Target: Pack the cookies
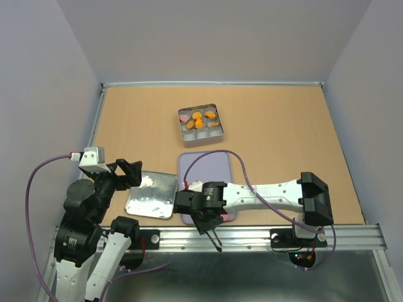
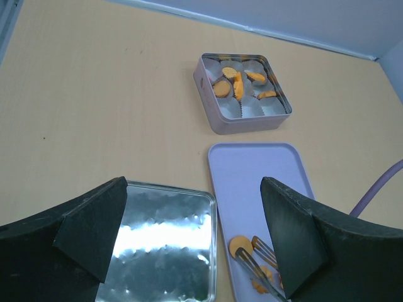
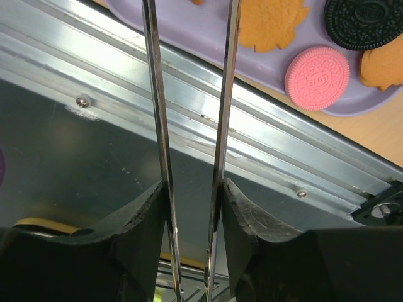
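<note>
**Tongs in the right gripper, cookies split between tray and tin**

The right gripper is clamped on a pair of metal tongs. Their two arms stand slightly apart and their tips reach the near end of the purple tray. Cookies lie there: a pink round, a black round and orange-brown ones. More orange cookies sit in paper cups in the square tin, farther back on the table. The left gripper hangs with its fingers wide apart, holding nothing, above the shiny lid just left of the tray.

The cookies are mostly orange-brown; the pink round and black round bear embossed patterns. The tray is lilac, the tin and tongs silvery, the table tan.
</note>
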Available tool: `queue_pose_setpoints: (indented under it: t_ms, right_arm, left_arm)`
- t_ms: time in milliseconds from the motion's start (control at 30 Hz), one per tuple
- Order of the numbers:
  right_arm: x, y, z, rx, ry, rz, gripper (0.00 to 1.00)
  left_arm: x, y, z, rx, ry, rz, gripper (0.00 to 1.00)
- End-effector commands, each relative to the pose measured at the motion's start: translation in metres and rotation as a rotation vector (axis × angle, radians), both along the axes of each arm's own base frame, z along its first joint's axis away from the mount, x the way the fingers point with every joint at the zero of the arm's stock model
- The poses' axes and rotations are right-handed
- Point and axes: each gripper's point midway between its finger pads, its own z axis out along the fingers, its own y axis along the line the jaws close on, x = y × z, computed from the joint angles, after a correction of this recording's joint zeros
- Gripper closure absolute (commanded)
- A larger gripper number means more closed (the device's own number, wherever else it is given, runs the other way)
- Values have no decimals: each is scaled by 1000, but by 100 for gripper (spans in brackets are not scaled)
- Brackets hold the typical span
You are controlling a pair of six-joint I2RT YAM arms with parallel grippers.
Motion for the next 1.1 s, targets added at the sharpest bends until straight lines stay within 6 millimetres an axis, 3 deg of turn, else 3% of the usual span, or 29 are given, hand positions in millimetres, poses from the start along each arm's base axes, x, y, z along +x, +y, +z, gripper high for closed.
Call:
queue_pose_setpoints:
  t_ms: [0,267,500,767,900,1067]
  right_arm:
    - [8,10,14,27,-52,-3,57]
    - [30,8,24,25,-114,-49,58]
    - [65,16,61,93,-192,-114,60]
    - [104,10,92,117,-246,-145,60]
    - [103,12,89,117,-214,-124,52]
    - [90,16,83,149,-149,-107,51]
  left_arm:
    - [2,0,12,-13,-52,2,1]
    - [3,0,11,-11,-50,4,1]
    - [2,0,12,-10,-54,4,1]
    - [2,1,12,-13,-55,6,1]
    - [1,2,12,-14,-56,11,1]
    - [2,2,12,-15,-56,13,1]
